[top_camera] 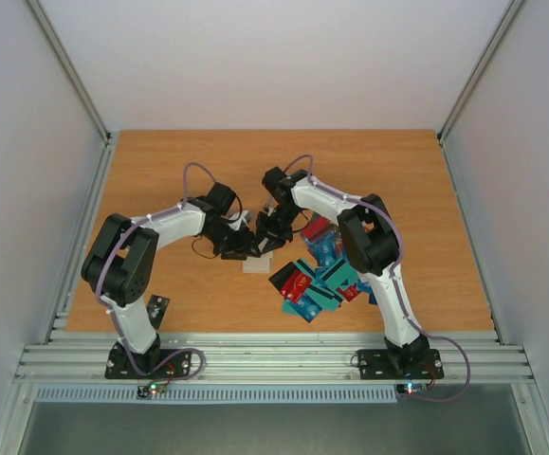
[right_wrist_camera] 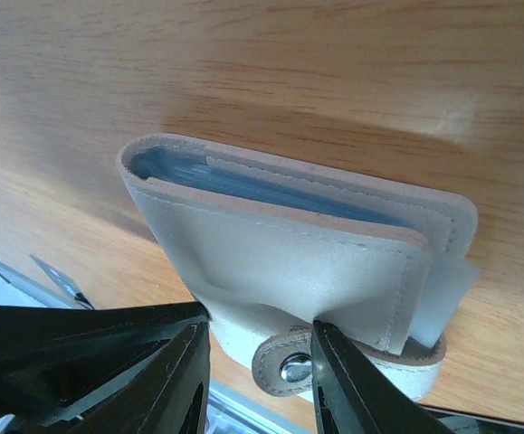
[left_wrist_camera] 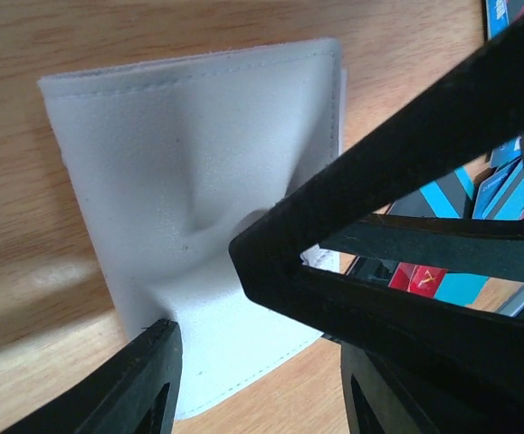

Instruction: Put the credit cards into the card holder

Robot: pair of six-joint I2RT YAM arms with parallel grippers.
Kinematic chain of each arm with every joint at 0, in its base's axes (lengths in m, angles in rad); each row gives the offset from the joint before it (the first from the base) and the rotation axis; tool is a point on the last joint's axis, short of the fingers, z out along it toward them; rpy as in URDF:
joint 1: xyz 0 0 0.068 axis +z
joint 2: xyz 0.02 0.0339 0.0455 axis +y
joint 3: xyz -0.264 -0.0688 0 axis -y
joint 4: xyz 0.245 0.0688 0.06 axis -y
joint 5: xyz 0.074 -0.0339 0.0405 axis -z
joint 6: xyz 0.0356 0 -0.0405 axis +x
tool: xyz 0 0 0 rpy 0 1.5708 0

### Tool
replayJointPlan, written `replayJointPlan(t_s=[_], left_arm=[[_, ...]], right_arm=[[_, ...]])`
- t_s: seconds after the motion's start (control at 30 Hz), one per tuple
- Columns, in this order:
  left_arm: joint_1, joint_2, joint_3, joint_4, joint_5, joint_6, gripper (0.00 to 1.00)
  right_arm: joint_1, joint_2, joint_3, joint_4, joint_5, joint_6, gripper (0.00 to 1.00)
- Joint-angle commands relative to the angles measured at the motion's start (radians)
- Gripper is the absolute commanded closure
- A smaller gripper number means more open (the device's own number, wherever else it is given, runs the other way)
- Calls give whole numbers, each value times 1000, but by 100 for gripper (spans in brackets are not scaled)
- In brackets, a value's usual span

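The card holder [top_camera: 255,265] is a cream wallet lying on the wooden table just left of the pile of credit cards [top_camera: 314,277]. My right gripper [top_camera: 266,245] is part open at the holder's cover. In the right wrist view its fingers [right_wrist_camera: 257,334] stand apart with the snap clasp [right_wrist_camera: 293,368] between them, and bluish sleeves [right_wrist_camera: 271,185] show inside. In the left wrist view my left gripper [left_wrist_camera: 257,362] stands open astride the near corner of the card holder [left_wrist_camera: 180,154]. The right gripper's black finger [left_wrist_camera: 379,190] crosses in front. Red and blue cards [left_wrist_camera: 424,278] lie behind it.
The teal, blue, red and black cards spread toward the right arm's base. A small black object [top_camera: 157,305] sits on the table by the left arm. Aluminium rails [top_camera: 274,355] run along the near edge, and grey walls close in both sides.
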Motion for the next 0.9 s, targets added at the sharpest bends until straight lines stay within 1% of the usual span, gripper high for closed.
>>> replayJointPlan(t_s=[0.0, 0.23, 0.47, 0.63, 0.77, 0.87], left_arm=[[-14, 33, 29, 30, -39, 30, 49], [-15, 63, 34, 55, -61, 15, 52], [-17, 101, 47, 48, -96, 7, 56], [-17, 120, 52, 43, -111, 2, 57], [-17, 114, 47, 71, -88, -10, 56], [-17, 107, 28, 107, -78, -38, 51]], right_arm=[[10, 42, -48, 39, 85, 13, 67], [10, 43, -48, 41, 78, 12, 66], [10, 41, -57, 47, 73, 10, 67], [8, 34, -70, 60, 70, 17, 67], [9, 26, -76, 72, 61, 28, 66], [10, 17, -80, 86, 53, 38, 66]])
